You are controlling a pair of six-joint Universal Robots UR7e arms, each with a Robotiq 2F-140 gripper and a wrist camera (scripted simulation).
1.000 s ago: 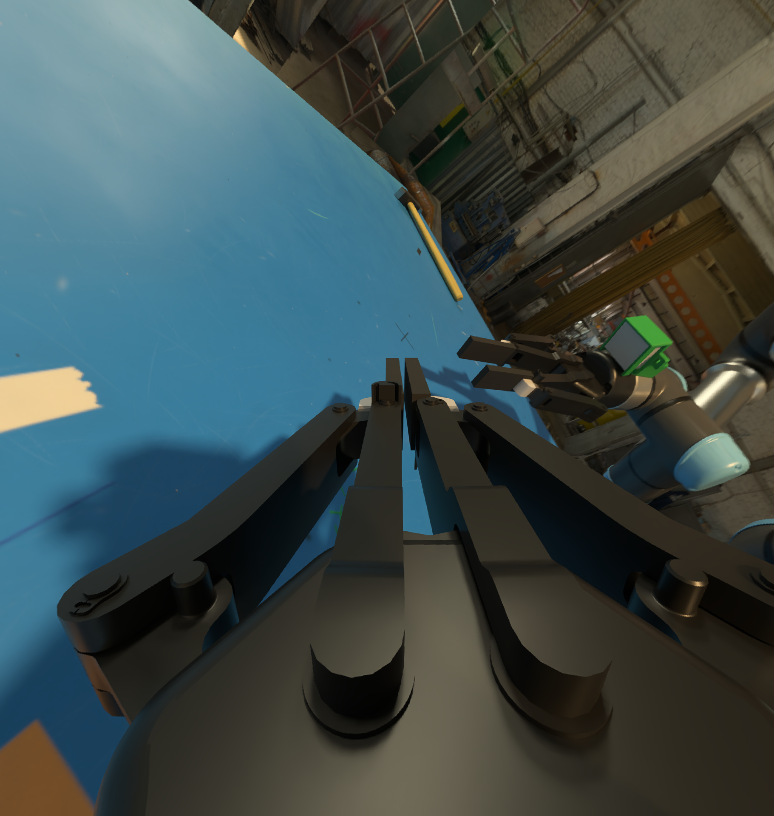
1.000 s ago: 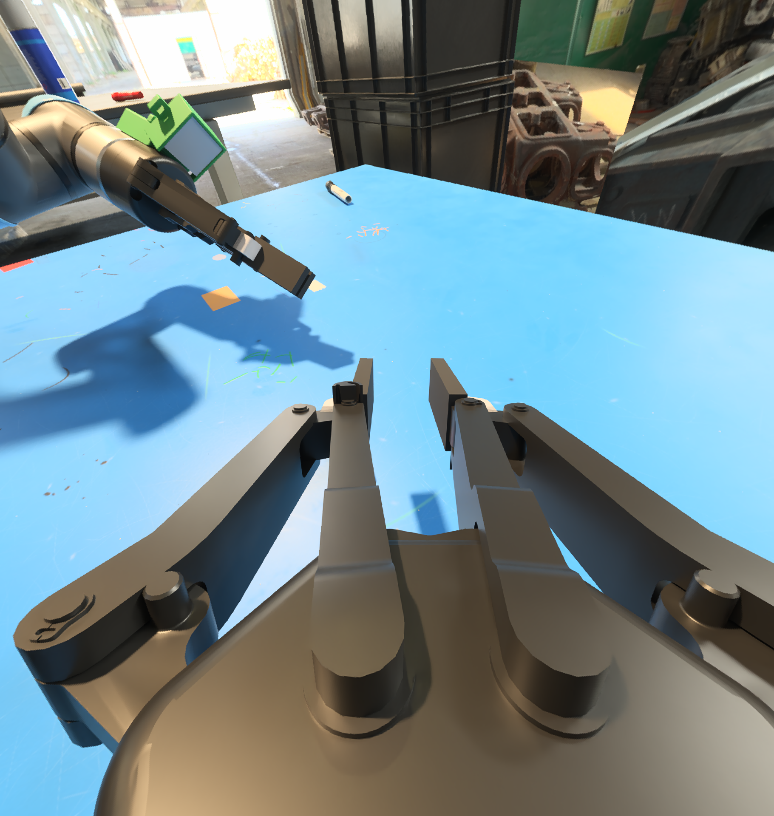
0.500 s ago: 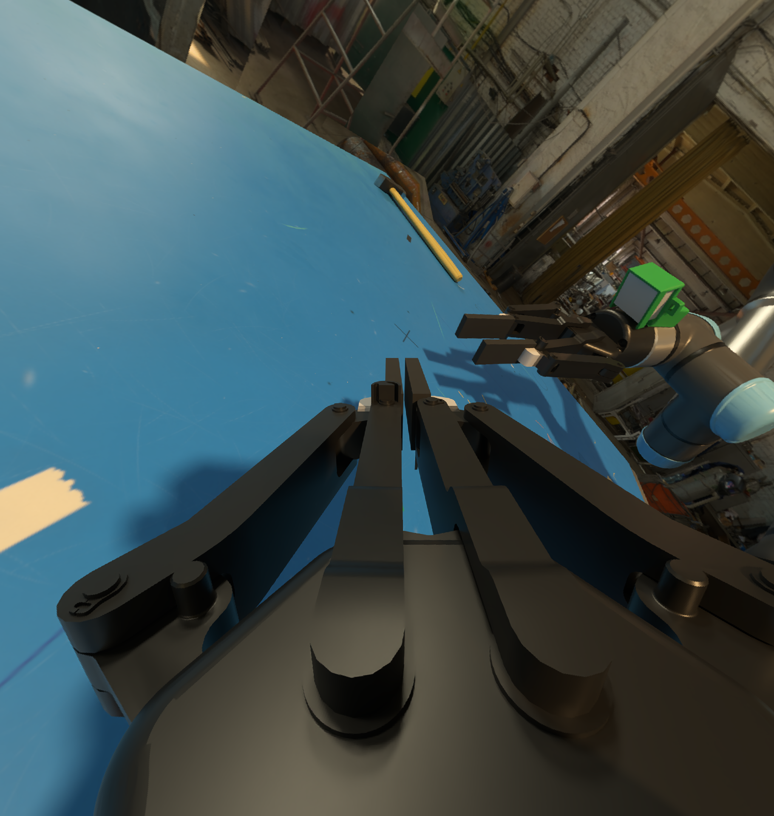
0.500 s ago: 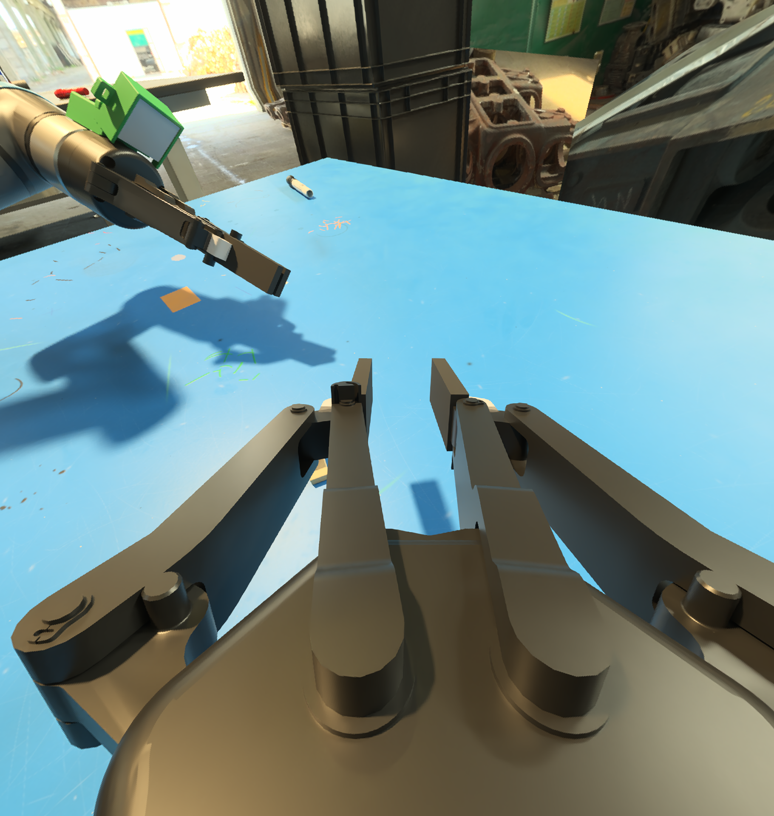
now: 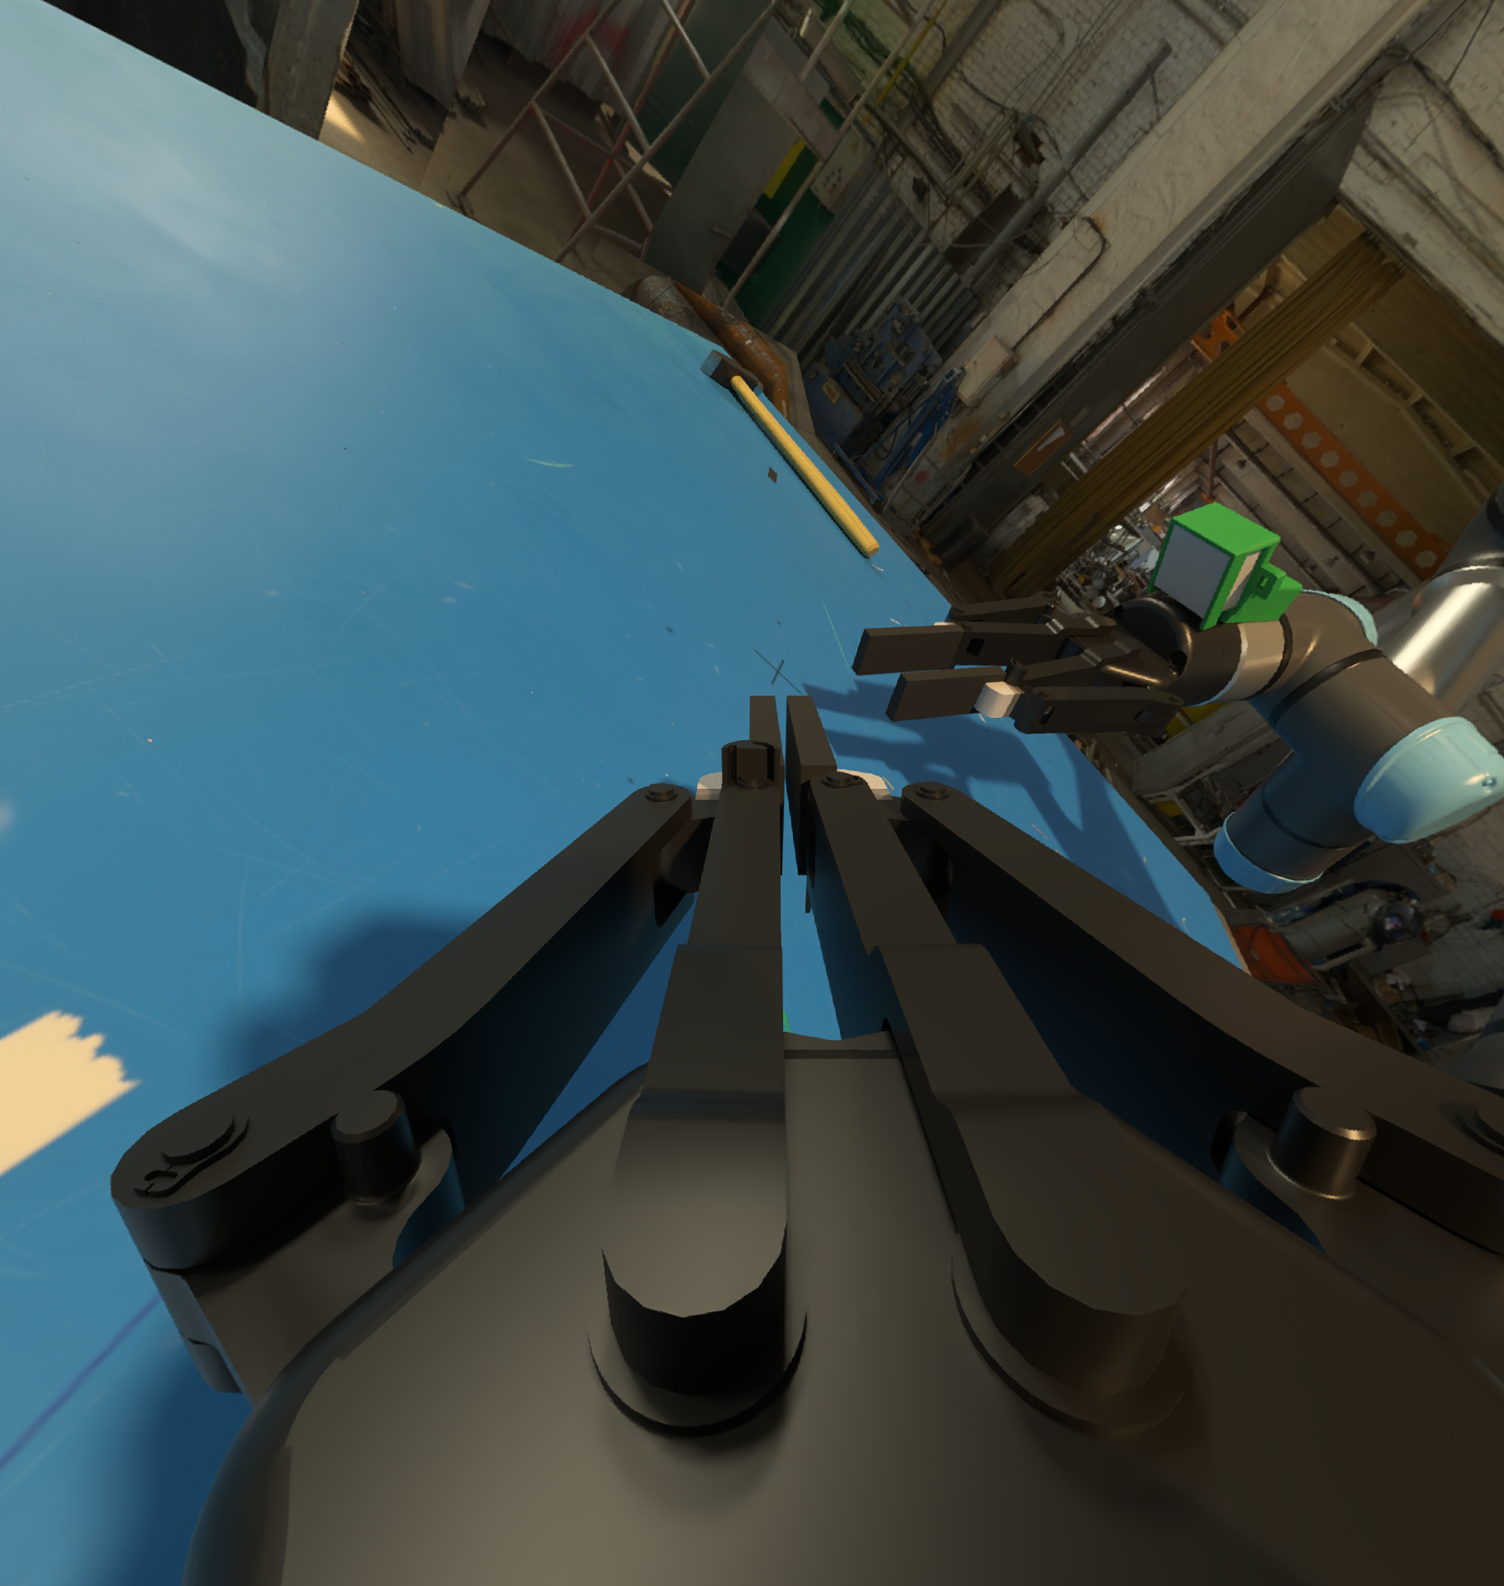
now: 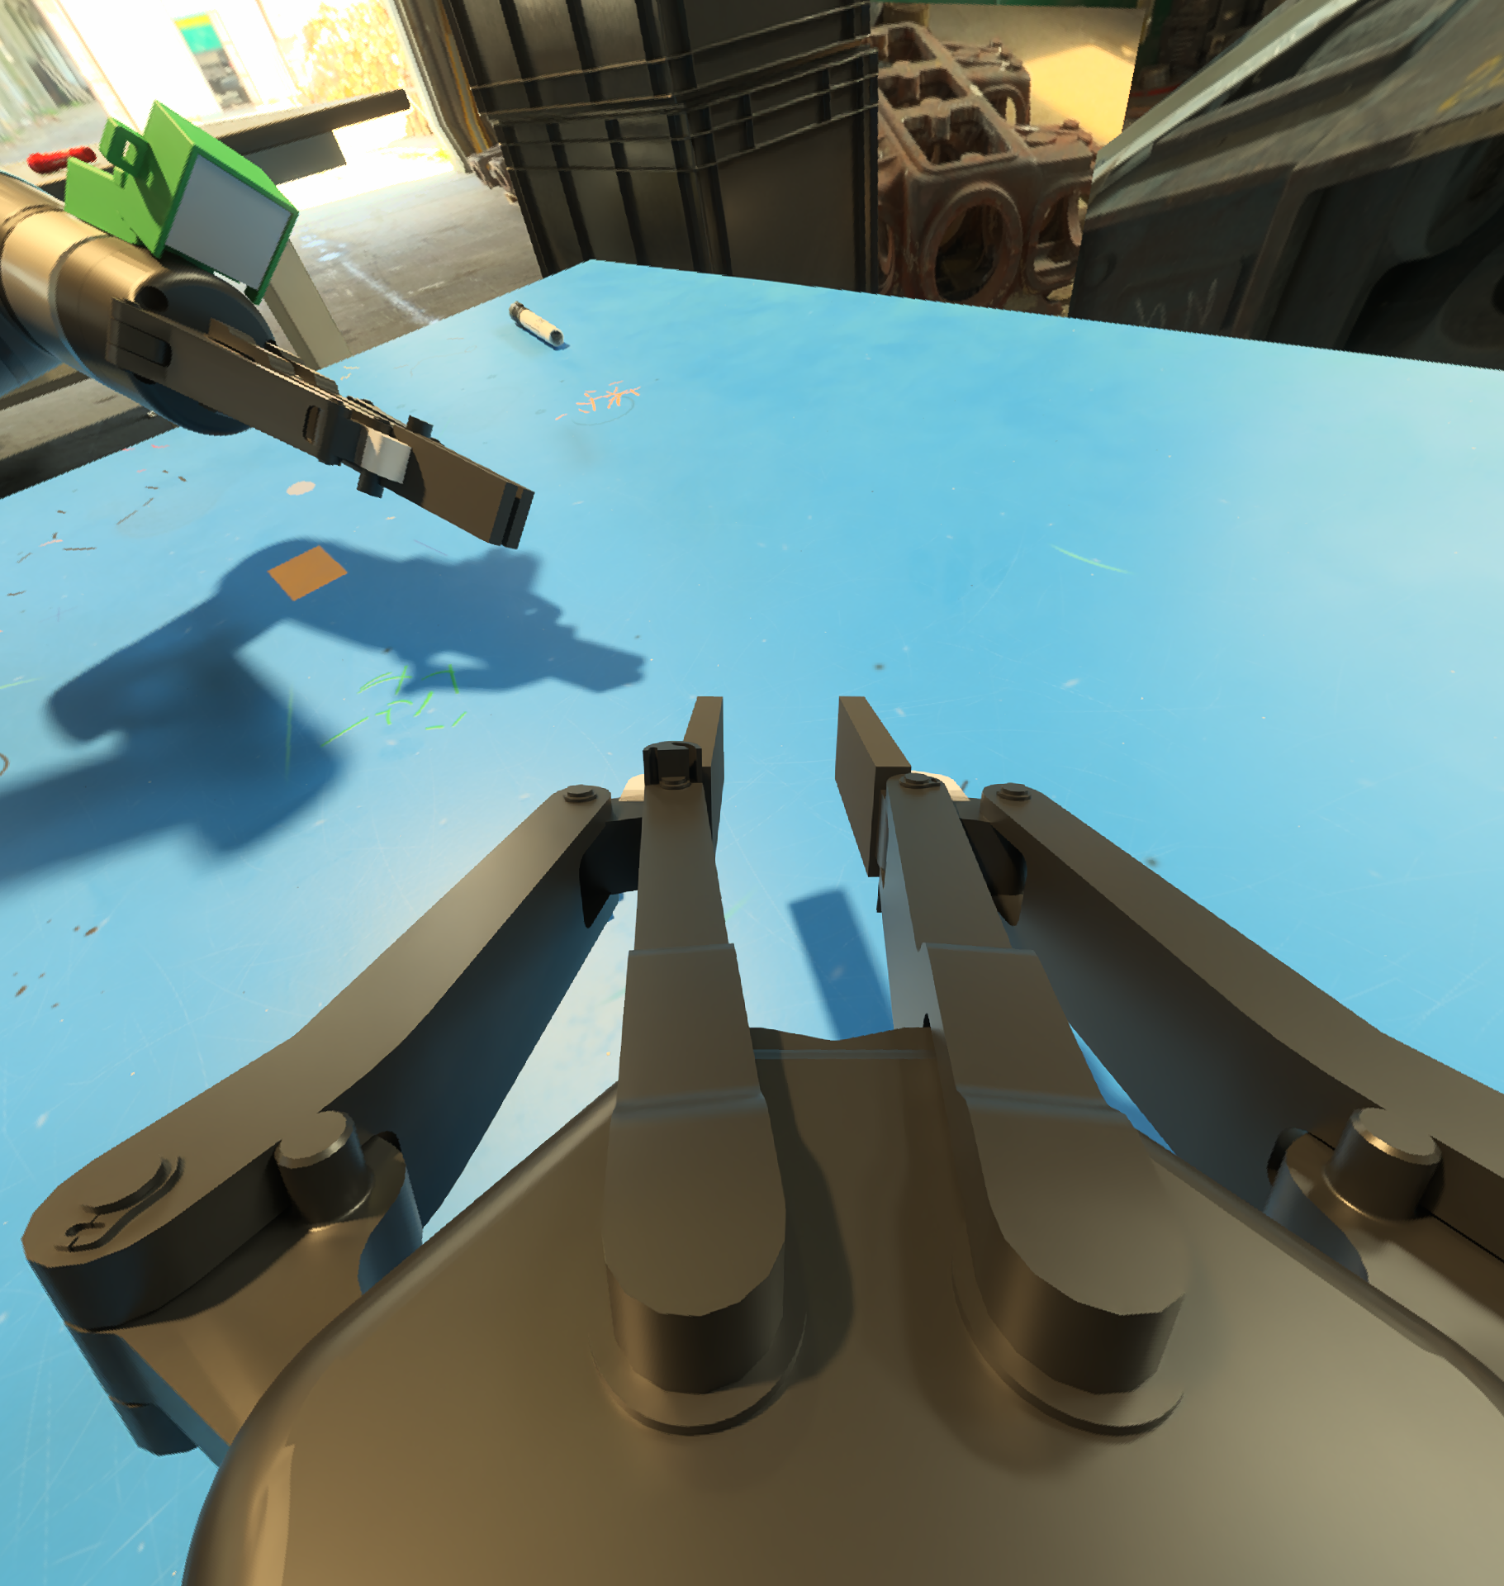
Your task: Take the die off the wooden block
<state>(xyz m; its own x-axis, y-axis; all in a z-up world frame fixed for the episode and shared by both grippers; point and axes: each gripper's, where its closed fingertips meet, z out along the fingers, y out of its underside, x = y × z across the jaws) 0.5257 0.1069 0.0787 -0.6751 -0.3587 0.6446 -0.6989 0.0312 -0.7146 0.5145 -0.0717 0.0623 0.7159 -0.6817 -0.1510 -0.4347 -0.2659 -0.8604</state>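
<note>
above the blue table (image 6: 1074, 532), left claw (image 5: 781, 721) hovers tilted, pinched closed; right claw (image 6: 778, 729) parted, empty.

You get sharp, well-lit pictures, with the right wrist view much brighter: daylight pours in from the blown-out opening at its upper left and washes the flat blue tabletop (image 6: 1160, 601) pale. The dark metal two-finger left gripper (image 6: 508, 515) throws a hard, dark shadow across that surface. Your left wrist view is dimmer, and its wide lens bends the table edge and its tilt leans the building behind.

No writing can be read on anything in either view.
</note>
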